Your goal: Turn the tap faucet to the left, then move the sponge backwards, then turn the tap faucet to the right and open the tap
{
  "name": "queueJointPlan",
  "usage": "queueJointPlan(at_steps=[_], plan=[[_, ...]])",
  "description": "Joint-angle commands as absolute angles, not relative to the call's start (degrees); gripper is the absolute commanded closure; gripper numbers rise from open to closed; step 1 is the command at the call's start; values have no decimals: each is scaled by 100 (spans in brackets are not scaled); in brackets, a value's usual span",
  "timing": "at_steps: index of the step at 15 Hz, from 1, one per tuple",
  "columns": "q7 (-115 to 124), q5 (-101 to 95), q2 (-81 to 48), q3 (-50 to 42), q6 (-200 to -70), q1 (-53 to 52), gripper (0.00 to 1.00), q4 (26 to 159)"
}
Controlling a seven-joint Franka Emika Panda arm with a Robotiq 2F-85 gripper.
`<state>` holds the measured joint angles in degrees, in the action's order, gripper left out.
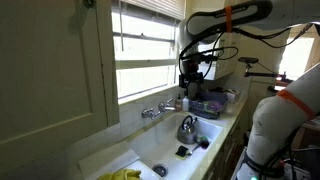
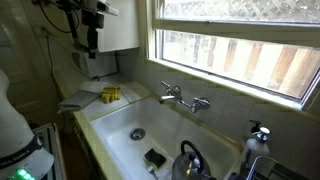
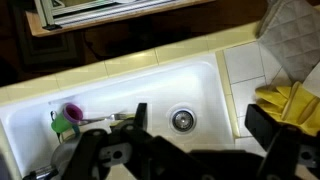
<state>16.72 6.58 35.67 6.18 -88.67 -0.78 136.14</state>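
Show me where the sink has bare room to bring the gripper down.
Bare sink floor lies around the drain, toward the yellow gloves end, and between the drain and the tap faucet wall. Crowded: the other end, where the kettle and the sponge sit close together.

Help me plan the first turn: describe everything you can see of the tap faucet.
The tap faucet is small, shiny and chrome-looking, with a short curved spout between two knob handles. It sits at the back edge of the white sink, below the window, with its spout over the basin. No running water is visible, and nothing touches it.
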Motion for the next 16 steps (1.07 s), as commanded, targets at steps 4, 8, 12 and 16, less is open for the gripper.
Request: queueJointPlan(at_steps=[4, 8, 12, 16], plan=[[1658, 667, 3565, 640, -8854, -46, 0, 13603], [1838, 635, 3377, 657, -8970, 53, 0, 13684], [2045, 638, 2905, 536, -9828, 300, 0, 14385], [2112, 495, 2202, 431, -11227, 498, 0, 14987]])
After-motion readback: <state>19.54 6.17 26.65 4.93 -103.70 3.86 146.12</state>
